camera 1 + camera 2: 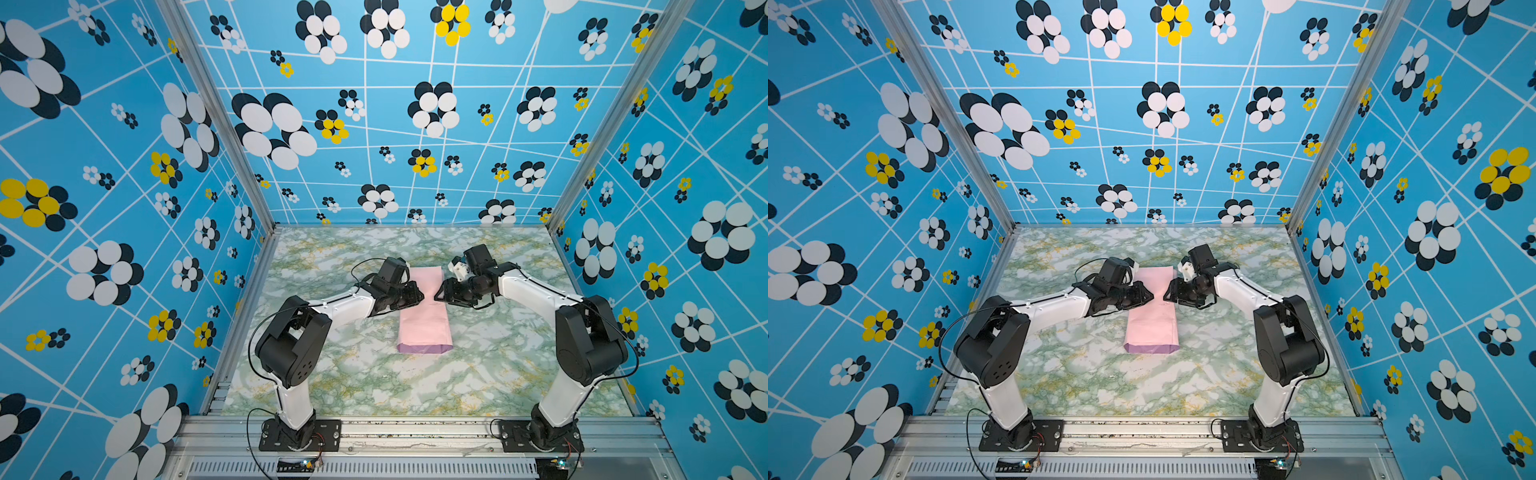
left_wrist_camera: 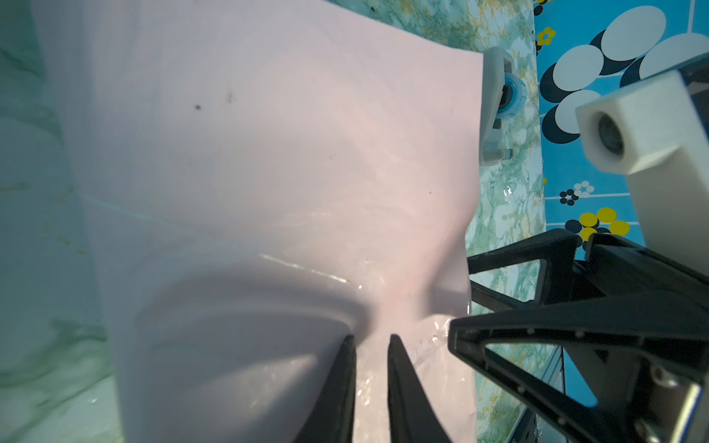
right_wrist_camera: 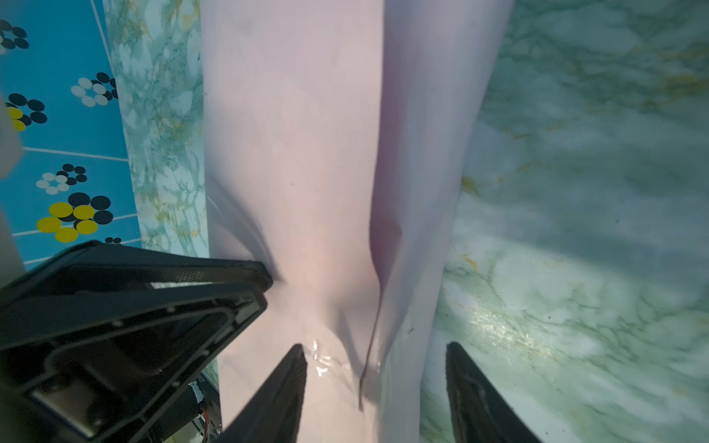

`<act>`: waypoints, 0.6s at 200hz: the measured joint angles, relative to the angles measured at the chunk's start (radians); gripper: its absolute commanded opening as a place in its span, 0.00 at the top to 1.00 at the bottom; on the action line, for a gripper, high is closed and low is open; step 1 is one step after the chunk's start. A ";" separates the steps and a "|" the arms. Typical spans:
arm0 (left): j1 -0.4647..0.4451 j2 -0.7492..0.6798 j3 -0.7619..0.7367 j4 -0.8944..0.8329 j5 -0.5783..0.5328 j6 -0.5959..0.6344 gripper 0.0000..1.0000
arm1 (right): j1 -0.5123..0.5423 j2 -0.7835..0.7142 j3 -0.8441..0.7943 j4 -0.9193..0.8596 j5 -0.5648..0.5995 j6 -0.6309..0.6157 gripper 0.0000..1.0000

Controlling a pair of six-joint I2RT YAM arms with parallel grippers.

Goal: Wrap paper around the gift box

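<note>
The paper (image 1: 424, 324) lay in the middle of the bench (image 1: 374, 386), folded over into a long pink tube. Only the near end showed its lilac side. The gift box could not be seen at all. It was likely inside the tube, but the pictures did not show it.

The left gripper (image 1: 419, 296) sat on top of the tube, about halfway along. Its fingers were almost together, and the paper puckered toward them, but it pinched nothing. The right gripper (image 1: 439, 296) was at the other side of the tube, just across from it. Its fingers stood wide apart and held nothing.

A shiny bit of clear tape (image 2: 310, 270) lay on the paper near the left gripper. The tape dispenser (image 2: 495, 107) stood just past the paper's edge.

So the long wrap around the box looked done and maybe stuck down. Both ends of the tube were still open. They still had to be folded in and taped.
</note>
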 measured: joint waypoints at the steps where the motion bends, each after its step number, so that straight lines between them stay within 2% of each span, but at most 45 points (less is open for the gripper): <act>1: 0.000 0.000 0.000 0.000 0.000 0.000 0.80 | 0.000 0.000 0.001 0.000 0.000 0.000 0.40; 18: 0.000 0.000 0.000 0.000 0.000 0.000 0.80 | 0.000 0.014 0.007 -0.003 0.000 -0.007 0.43; 45: 0.000 0.000 0.000 0.000 0.000 0.000 0.80 | 0.000 0.048 0.012 -0.005 -0.027 -0.021 0.70; 60: 0.000 0.000 0.000 -0.001 -0.002 0.000 0.80 | 0.008 0.047 0.019 -0.005 -0.029 -0.018 0.76; 69: 0.000 0.000 0.000 -0.001 -0.002 0.000 0.80 | 0.005 0.044 0.021 -0.010 -0.028 -0.015 0.74; 77: 0.000 0.000 0.000 -0.001 -0.003 0.000 0.80 | 0.004 0.043 0.021 -0.011 -0.029 -0.015 0.69; 92: 0.000 0.000 0.003 -0.003 -0.002 0.000 0.77 | 0.005 0.042 0.021 -0.015 -0.020 -0.011 0.50; 100: 0.000 0.000 0.009 -0.010 0.000 0.002 0.72 | 0.005 0.042 0.021 -0.023 -0.010 -0.011 0.44; 120: 0.000 -0.002 0.041 -0.051 0.002 0.013 0.58 | 0.004 0.026 0.020 -0.037 0.010 -0.014 0.39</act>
